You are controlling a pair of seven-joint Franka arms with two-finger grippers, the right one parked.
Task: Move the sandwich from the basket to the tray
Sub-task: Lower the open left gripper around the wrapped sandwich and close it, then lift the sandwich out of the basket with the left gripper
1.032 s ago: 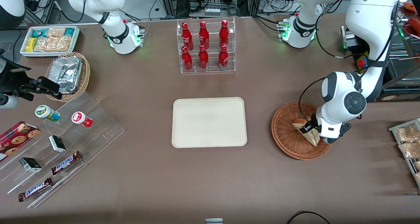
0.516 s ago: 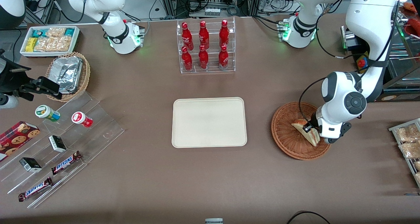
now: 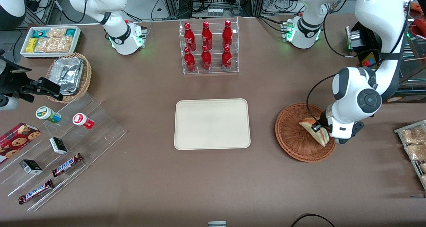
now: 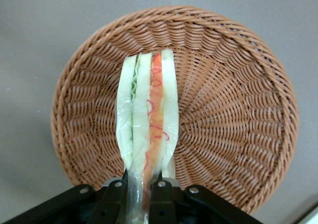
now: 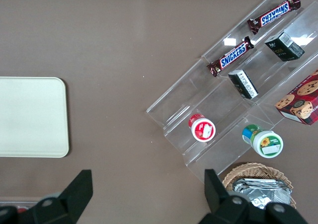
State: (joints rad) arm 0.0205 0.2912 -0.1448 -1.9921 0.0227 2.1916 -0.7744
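The sandwich (image 3: 315, 131), a pale wedge in clear wrap with red, orange and green filling along its edge (image 4: 147, 129), hangs on edge just above the reddish-brown wicker basket (image 3: 293, 137). My left gripper (image 3: 320, 127) is shut on its wide end, one finger (image 4: 115, 199) pressing each bread face. The basket (image 4: 233, 110) lies below the sandwich. The cream tray (image 3: 212, 123) sits at the table's middle, toward the parked arm from the basket, with nothing on it.
A clear rack of red bottles (image 3: 208, 47) stands farther from the camera than the tray. A wire rack of packets (image 3: 412, 143) lies at the working arm's end. Stepped acrylic shelves with snacks (image 3: 63, 143) and a tan foil basket (image 3: 70, 75) lie toward the parked arm's end.
My gripper has risen with the sandwich, which lifted off the basket floor.
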